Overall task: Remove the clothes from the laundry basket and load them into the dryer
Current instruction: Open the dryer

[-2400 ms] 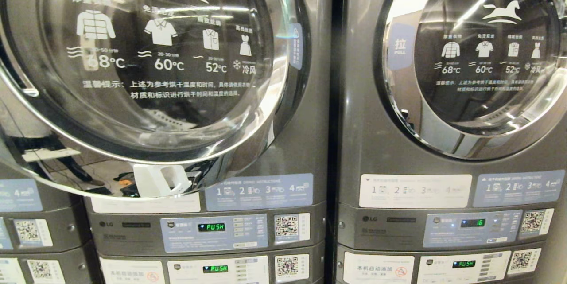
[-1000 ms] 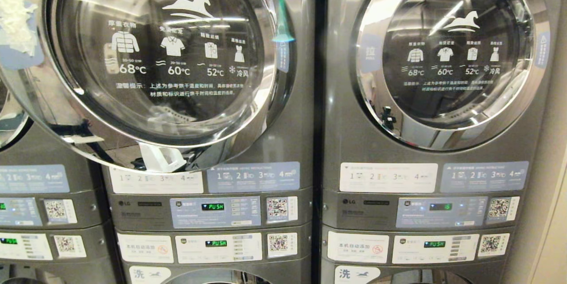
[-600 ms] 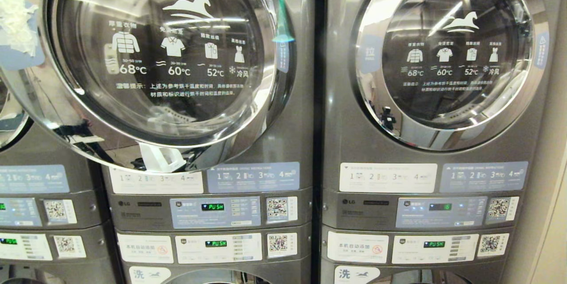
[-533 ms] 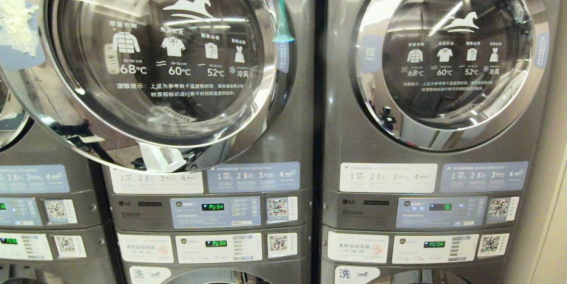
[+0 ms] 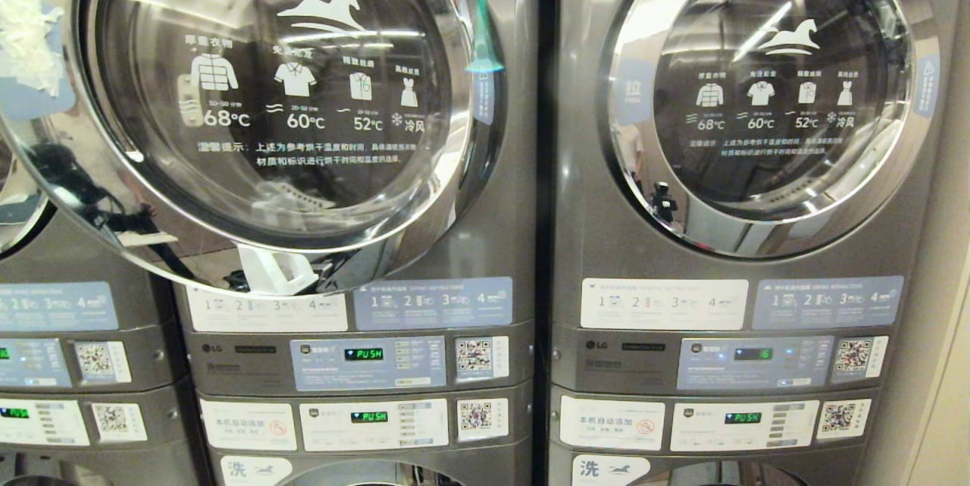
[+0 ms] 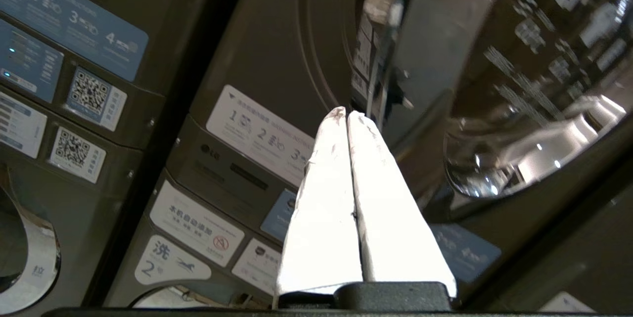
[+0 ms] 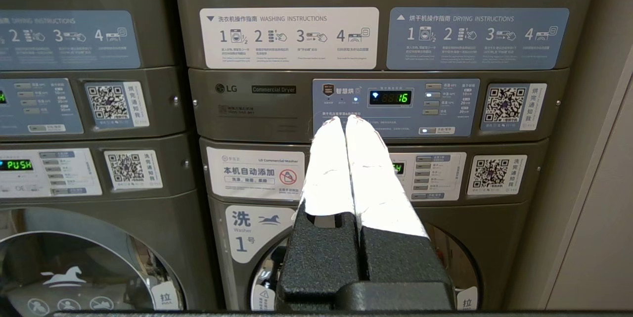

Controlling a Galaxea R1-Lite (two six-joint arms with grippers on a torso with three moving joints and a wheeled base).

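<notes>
The dryer (image 5: 485,258) is a dark grey metal machine with a smooth, faintly glossy skin, and its round door (image 5: 258,99) stands swung out from the body: a broad mirror-bright chrome ring around dark glass printed with a white horse, four white garment icons and temperatures. A crumpled scrap of white tape (image 5: 26,35) clings to the ring's outer edge. In the left wrist view the left gripper (image 6: 346,112) has its two white, tapered, slightly scuffed fingers pressed together on nothing; the curved chrome edge of that door (image 6: 494,109) rises just beside and past its tips, with the grey cabinet behind them. The right gripper (image 7: 343,119), likewise clenched and empty, points at the neighbouring dryer (image 7: 376,104), its tips before the flat blue control panel (image 7: 395,107) showing green digits.
</notes>
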